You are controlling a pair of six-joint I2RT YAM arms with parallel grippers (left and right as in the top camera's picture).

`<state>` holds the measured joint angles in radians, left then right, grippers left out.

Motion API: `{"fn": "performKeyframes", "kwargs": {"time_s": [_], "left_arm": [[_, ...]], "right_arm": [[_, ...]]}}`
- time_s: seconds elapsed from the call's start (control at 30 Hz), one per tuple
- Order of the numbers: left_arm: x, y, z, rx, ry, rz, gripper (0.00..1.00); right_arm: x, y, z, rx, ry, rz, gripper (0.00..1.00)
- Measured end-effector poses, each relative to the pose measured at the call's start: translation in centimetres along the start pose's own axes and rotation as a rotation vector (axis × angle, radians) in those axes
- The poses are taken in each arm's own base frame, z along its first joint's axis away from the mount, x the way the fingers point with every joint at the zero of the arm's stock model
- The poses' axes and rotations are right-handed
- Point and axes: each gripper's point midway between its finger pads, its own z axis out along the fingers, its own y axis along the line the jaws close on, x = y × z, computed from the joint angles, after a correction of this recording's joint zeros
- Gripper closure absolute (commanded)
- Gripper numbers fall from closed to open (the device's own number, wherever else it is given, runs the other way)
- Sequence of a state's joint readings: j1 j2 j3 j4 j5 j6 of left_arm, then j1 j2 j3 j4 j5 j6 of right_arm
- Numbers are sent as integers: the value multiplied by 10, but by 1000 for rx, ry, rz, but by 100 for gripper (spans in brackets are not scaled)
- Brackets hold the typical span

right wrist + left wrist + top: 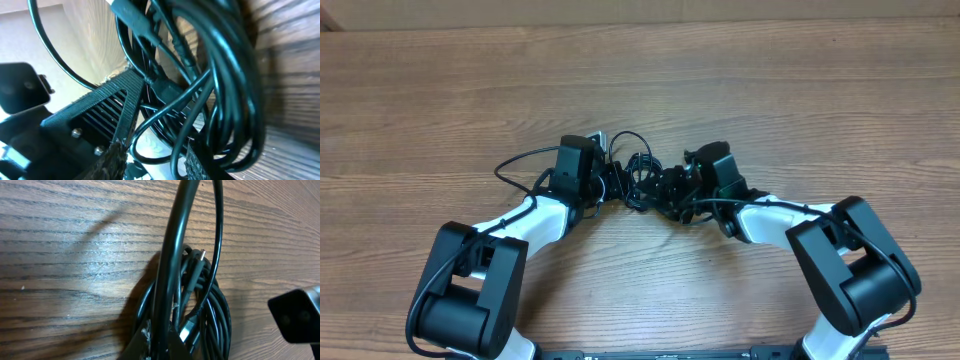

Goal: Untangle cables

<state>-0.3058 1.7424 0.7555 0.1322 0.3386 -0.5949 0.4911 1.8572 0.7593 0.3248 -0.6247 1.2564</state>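
Note:
The cables [640,172] form a small black knotted bundle at the table's middle, between both grippers. My left gripper [617,187] meets the bundle from the left. In the left wrist view the left gripper [161,342] is shut on one cable strand [172,255] that runs up and away, with the coiled cables [212,310] and a silvery plug [187,329] just beyond. My right gripper [665,188] reaches in from the right. In the right wrist view the right gripper [152,162] stands open, with loops of the cables [225,75] passing between its fingers [112,160].
The wooden table [800,90] stretches around the bundle. A thin loop [630,138] sticks out behind the bundle, another cord [515,162] curves off to the left. The two grippers nearly touch; the left one's ribbed finger [100,115] fills the right wrist view's left side.

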Motion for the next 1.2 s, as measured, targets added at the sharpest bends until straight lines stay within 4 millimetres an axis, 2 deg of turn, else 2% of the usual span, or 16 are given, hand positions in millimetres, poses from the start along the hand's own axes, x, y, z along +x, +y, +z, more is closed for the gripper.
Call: {"fn": "performKeyframes", "kwargs": {"time_s": [0.3, 0.43, 0.47, 0.63, 0.7, 0.87, 0.93, 1.03, 1.2], "left_arm": [[-1, -9, 0, 47, 4, 22, 96], [1, -12, 0, 65, 16, 30, 96], [1, -12, -1, 68, 17, 31, 96], [2, -14, -1, 75, 21, 31, 96], [2, -14, -1, 77, 22, 31, 96], [5, -13, -1, 72, 34, 26, 96], [6, -10, 0, 60, 34, 23, 96], [4, -7, 0, 44, 26, 22, 96], [-3, -11, -1, 52, 8, 26, 96]], "right_arm": [[-5, -3, 7, 34, -89, -27, 61], [-9, 0, 9, 34, -135, -45, 56], [-10, 3, 10, 22, -145, -55, 58], [-11, 10, 11, 3, -167, -79, 80], [-11, 9, 11, 8, -169, -74, 96], [-7, 6, 12, 15, -146, -63, 96], [-5, 13, 11, -16, -122, -75, 96], [-2, 35, 7, -119, -70, -120, 96], [2, 67, -13, -293, 37, -208, 96]]}}
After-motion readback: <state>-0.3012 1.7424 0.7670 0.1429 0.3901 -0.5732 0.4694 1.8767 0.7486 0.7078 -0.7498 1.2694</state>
